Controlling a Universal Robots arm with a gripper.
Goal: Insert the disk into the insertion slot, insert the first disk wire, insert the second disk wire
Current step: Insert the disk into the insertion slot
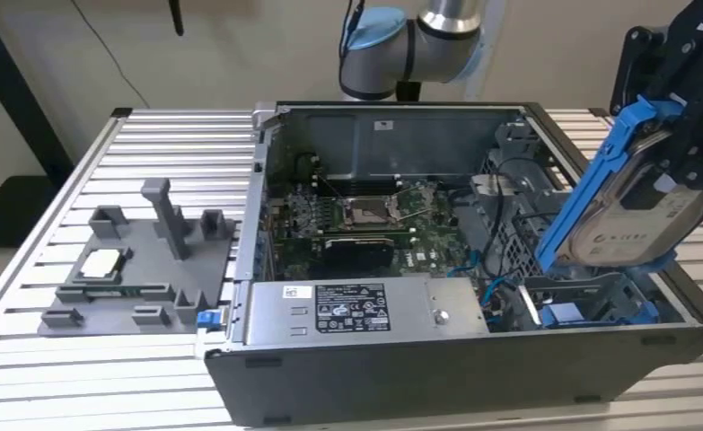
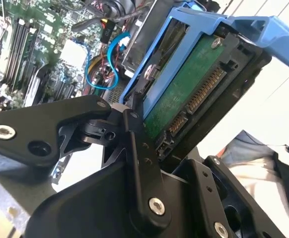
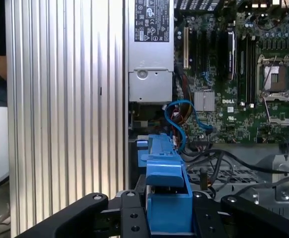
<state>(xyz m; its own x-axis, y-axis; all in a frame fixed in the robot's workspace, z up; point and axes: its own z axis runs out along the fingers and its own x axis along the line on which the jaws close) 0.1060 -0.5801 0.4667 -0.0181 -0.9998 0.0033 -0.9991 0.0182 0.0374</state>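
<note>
One disk (image 1: 620,211), clamped in the end effector (image 1: 681,151), hangs upright, its long axis pointing down to the insertion slot (image 1: 584,298) just beneath its lower end, at the computer case's (image 1: 447,377) exterior-view right, not yet seated.

The black claw (image 1: 677,148) hangs straight down at the exterior view's right, clamped on the disk (image 1: 624,211)
</note>
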